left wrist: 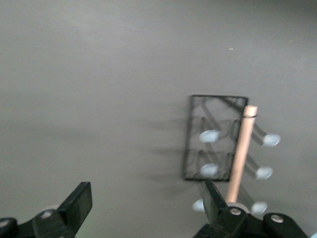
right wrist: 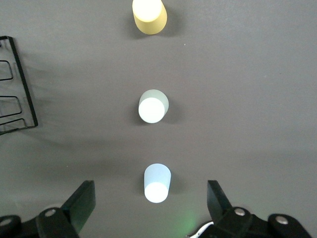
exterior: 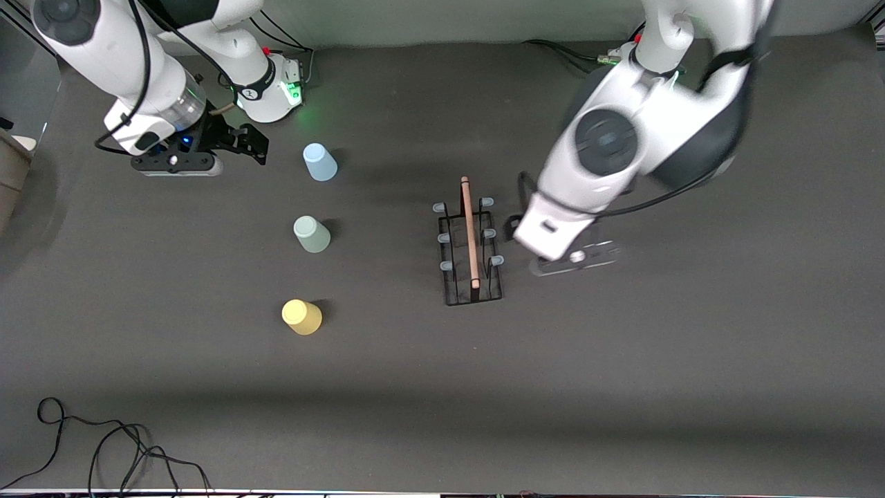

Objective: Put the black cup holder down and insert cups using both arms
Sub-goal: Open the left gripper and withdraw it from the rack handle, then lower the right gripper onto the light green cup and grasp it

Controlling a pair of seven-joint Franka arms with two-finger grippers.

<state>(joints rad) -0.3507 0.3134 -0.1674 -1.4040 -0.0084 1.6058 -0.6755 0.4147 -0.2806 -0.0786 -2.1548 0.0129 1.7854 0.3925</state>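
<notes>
Jaws of the right gripper (right wrist: 148, 208) stand wide, hanging near the light blue cup (exterior: 320, 162), first of three in a row running toward the camera. Left gripper (left wrist: 143, 210), also spread, hovers beside the black cup holder (exterior: 471, 242) on the counter (exterior: 691, 360).

3 cups (exterior: 312, 234) stand in a row beside the cup holder (exterior: 470, 242), toward the right arm's end.

left end effector (exterior: 577, 259) motion-blurred, black cup holder (right wrist: 15, 94) edge-cropped — partly
</notes>
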